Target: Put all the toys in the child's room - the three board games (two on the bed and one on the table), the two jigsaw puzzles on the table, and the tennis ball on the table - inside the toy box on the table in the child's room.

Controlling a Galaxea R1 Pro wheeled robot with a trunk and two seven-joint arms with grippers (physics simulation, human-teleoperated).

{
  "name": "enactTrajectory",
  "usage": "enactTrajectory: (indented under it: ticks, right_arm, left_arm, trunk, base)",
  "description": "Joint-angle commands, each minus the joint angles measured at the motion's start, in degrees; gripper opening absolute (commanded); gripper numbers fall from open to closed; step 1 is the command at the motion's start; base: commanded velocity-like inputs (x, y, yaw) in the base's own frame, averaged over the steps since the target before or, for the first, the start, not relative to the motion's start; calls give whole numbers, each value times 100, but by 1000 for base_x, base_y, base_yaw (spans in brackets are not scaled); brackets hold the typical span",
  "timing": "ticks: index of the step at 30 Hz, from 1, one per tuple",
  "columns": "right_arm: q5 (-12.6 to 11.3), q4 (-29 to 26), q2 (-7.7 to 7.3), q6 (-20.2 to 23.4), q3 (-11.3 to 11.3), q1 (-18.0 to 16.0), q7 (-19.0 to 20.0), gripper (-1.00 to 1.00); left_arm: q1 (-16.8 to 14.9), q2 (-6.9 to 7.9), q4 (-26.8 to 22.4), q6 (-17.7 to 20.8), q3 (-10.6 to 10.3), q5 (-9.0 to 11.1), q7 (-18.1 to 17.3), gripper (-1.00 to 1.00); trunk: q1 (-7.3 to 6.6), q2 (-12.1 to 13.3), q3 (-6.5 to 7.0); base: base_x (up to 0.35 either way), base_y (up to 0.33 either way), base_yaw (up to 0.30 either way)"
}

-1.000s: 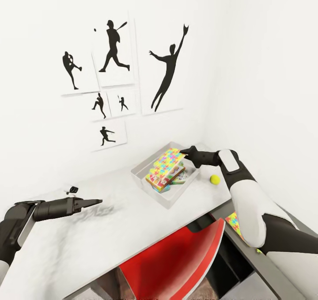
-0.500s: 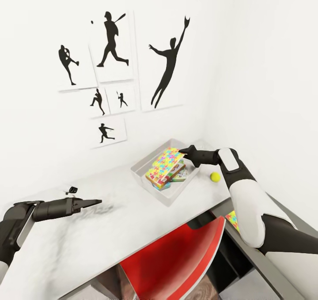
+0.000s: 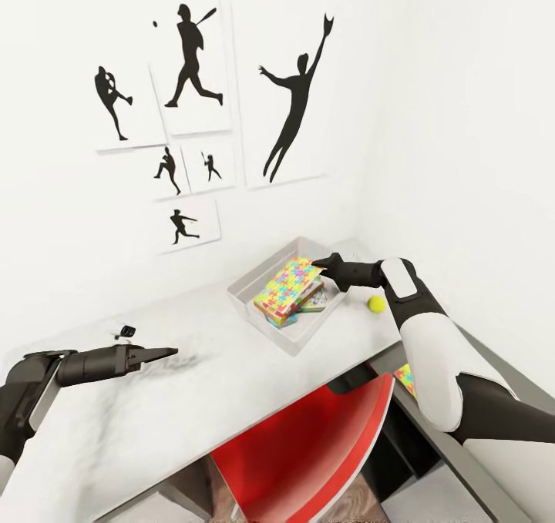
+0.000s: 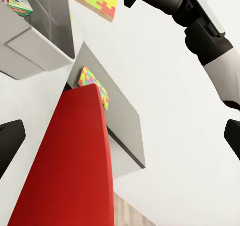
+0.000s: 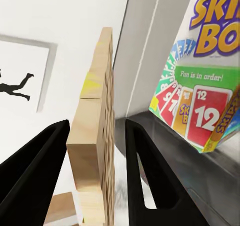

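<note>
We see the white surface (image 3: 231,369) running into the room's corner, with a red chair (image 3: 308,450) tucked under its near edge. Toward the far right end sits the grey toy box (image 3: 254,296), holding the Skip-Bo game (image 5: 202,86). Our right gripper (image 3: 317,263) pinches a jigsaw puzzle (image 3: 287,284) tilted over the box. A second jigsaw puzzle (image 4: 92,84) lies on the lower grey section. The tennis ball (image 3: 376,303) rests beside the box. Our left gripper (image 3: 171,351) hovers near the left edge, fingers spread.

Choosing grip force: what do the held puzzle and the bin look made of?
Puzzle: seemingly wood, matte; its edge between the right gripper's fingers shows pale grain, the face printed colours. Bin: probably smooth plastic, light grey, thin, faintly translucent walls.
</note>
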Motion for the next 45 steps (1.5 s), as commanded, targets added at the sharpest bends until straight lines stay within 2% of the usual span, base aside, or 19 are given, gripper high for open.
enactTrajectory:
  ticks: [1,18,22,26,31,45]
  right_arm:
    - [27,-3,8,34,-43,-7,11,-100]
    - [31,-16,8,19,-43,-7,46,-100]
    - [31,-46,8,11,-43,-7,50,-100]
    - [57,-51,139,-119,86,-12,47,-100]
    - [57,-51,148,-138,248,-12,47,-100]
    - [57,-51,148,-138,258,-12,47,-100]
  left_arm:
    - [-4,1,-1,61,-3,1,-20,100]
    - [-4,0,-1,60,-11,0,-20,100]
    - [-4,0,-1,59,-11,0,-20,100]
    - [5,0,43,8,-35,-9,20,100]
    - [5,0,43,8,-35,-9,20,100]
    - [5,0,43,8,-35,-9,20,100]
  trunk:
    - [3,-12,-21]
    - [3,-12,-175]
    - [3,-12,-182]
    - [3,-12,-182]
    - [3,-12,-182]
    - [3,-12,-182]
  base:
    - [0,0,0]
    - [9,0,0]
    - [2,0,0]
    - [0,0,0]
    - [0,0,0]
    - [0,0,0]
